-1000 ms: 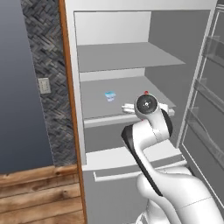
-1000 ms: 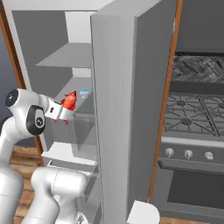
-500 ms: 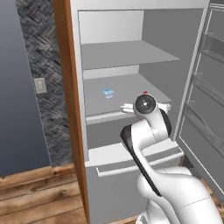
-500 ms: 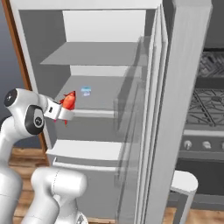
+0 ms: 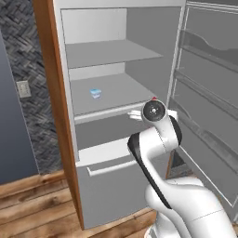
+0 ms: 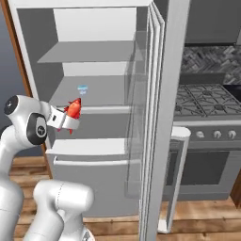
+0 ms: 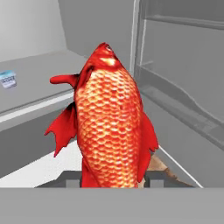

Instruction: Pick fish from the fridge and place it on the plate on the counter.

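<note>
The fridge (image 5: 116, 93) stands open above a wooden floor (image 5: 32, 209), a stove (image 6: 207, 108) to its right. The claw (image 7: 114, 177) is clamped on the fish (image 7: 109, 127), its fingertips hidden.

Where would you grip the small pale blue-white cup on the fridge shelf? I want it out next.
Grip the small pale blue-white cup across its sides, coming straight in from the fridge's open front: it stands upright and alone mid-shelf, with free space around it.

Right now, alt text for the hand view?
A red-orange fish stands upright at the centre of the frame, its lower end held between the fingers at the bottom edge. Behind it are the grey fridge shelves, a small pale blue-white cup on the left shelf, and the shelved door at right.
</note>
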